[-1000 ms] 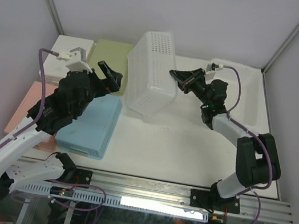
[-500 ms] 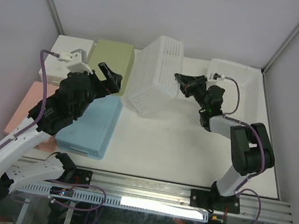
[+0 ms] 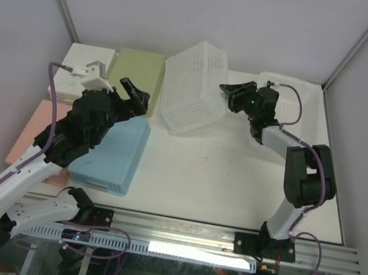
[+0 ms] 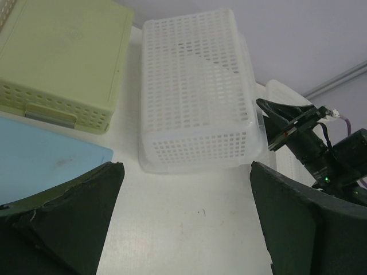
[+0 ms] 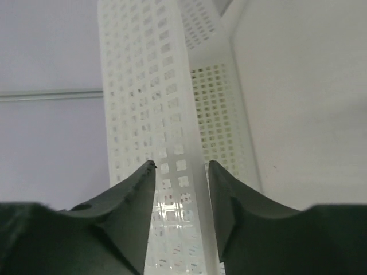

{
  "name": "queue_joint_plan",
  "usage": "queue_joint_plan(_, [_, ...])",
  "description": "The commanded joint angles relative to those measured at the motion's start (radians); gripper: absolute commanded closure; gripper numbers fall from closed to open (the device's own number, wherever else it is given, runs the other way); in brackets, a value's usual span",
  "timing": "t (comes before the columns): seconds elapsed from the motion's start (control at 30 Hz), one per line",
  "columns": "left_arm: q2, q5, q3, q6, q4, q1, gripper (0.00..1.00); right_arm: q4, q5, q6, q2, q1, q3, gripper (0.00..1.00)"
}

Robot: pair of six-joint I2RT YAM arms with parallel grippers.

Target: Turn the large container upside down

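Note:
The large white perforated container [image 3: 192, 89] stands tilted on one long edge at the back middle of the table, its opening facing down and right. My right gripper [image 3: 228, 95] is partly open around its right wall near the rim. In the right wrist view the wall [image 5: 149, 86] runs between my two fingers, with the gripper [image 5: 180, 172] straddling it. My left gripper [image 3: 136, 95] is open and empty, hovering left of the container over the blue bin. In the left wrist view the container [image 4: 195, 97] lies ahead of the gripper [image 4: 183, 217], apart from it.
A green bin [image 3: 137, 69] lies upside down left of the container, and a blue bin [image 3: 114, 150] in front of it. A white box [image 3: 84, 56] and a pink bin [image 3: 31, 132] sit at the far left. A white tray [image 3: 288, 92] lies at the back right.
My right gripper has moved down, tipping the container further over to the left. The left arm has not moved.

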Motion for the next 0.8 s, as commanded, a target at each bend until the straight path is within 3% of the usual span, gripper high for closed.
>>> queue_joint_plan(0.0, [-0.014, -0.006, -0.004, 0.001, 0.029, -0.002, 0.01, -0.309, 0.056, -0.16, 0.013, -0.003, 0.085, 0.52])
queue_joint_plan(0.23, [0.004, 0.008, -0.008, -0.001, 0.041, -0.002, 0.01, -0.56, 0.164, -0.347, -0.023, 0.007, 0.198, 0.28])
queue_joint_plan(0.47, [0.049, 0.053, -0.01, -0.004, 0.069, -0.002, 0.01, -0.819, 0.249, -0.54, -0.043, 0.016, 0.357, 0.24])
queue_joint_plan(0.53, [0.061, 0.067, -0.011, 0.004, 0.083, -0.001, 0.01, -0.865, 0.273, -0.601, -0.065, 0.015, 0.39, 0.06])
queue_joint_plan(0.67, [0.092, 0.102, 0.006, 0.031, 0.095, -0.003, 0.01, -0.959, 0.362, -0.749, -0.126, 0.017, 0.438, 0.05])
queue_joint_plan(0.77, [0.105, 0.108, 0.011, 0.036, 0.099, -0.003, 0.01, -1.006, 0.506, -0.881, -0.174, 0.017, 0.426, 0.09])
